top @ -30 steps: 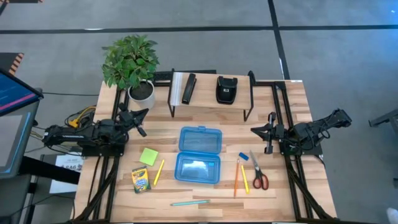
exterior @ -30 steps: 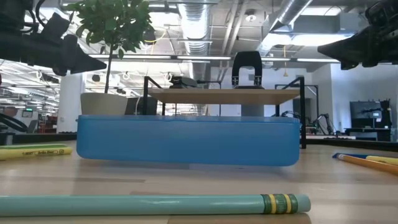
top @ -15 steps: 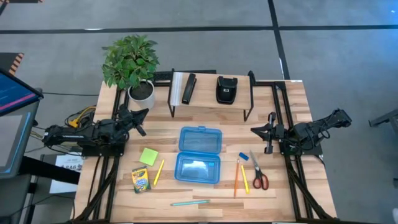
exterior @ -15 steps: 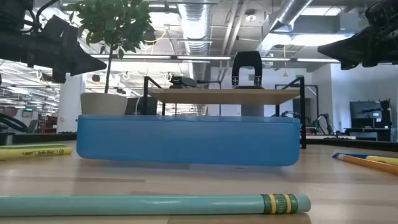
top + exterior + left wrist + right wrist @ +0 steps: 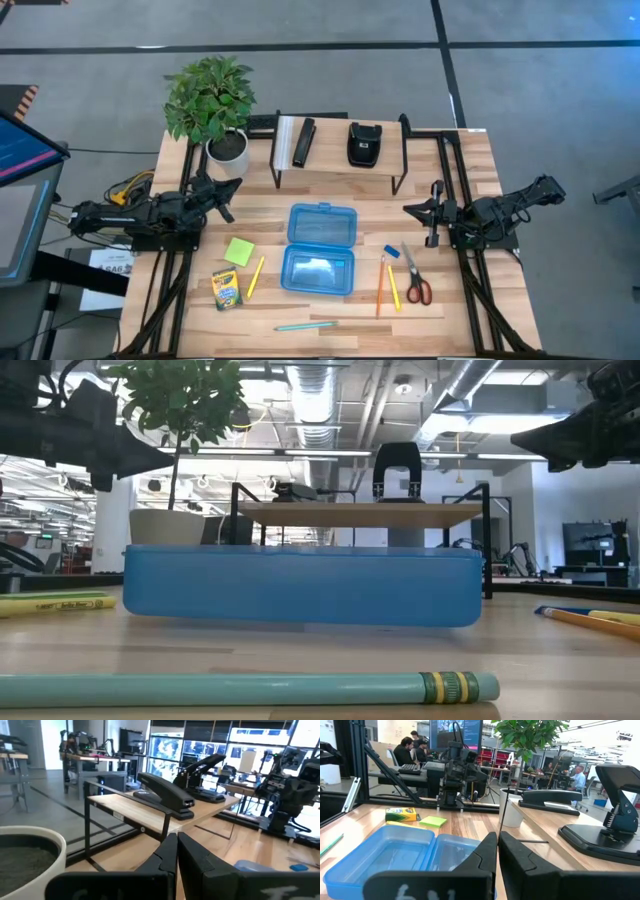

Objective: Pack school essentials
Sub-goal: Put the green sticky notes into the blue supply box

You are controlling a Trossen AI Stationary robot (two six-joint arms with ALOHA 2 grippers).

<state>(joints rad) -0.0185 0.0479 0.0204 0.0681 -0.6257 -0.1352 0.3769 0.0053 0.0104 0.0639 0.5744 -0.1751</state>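
The school essentials lie flat on the table around the open blue box [image 5: 320, 248]. Left of it are the lime-green sticky-note pad [image 5: 239, 251], the crayon box [image 5: 227, 289] and a yellow pencil [image 5: 255, 276]. The teal pencil [image 5: 305, 325] lies on the near side. Right of the box are the blue eraser [image 5: 391, 251], the red-handled scissors [image 5: 415, 278] and an orange and a yellow pencil [image 5: 386, 286]. My left gripper [image 5: 228, 188] hovers shut at the table's left, near the plant pot. My right gripper [image 5: 415, 211] hovers slightly open at the right, above the eraser's far side.
A potted plant [image 5: 212, 100] stands at the far left corner. A black-framed wooden shelf [image 5: 340, 150] at the far middle carries a black stapler [image 5: 303, 142] and a black hole punch [image 5: 362, 143]. Bare wood shows between the box and each arm.
In the low view my left gripper has shifted slightly while staying shut. Nothing on the table has moved.
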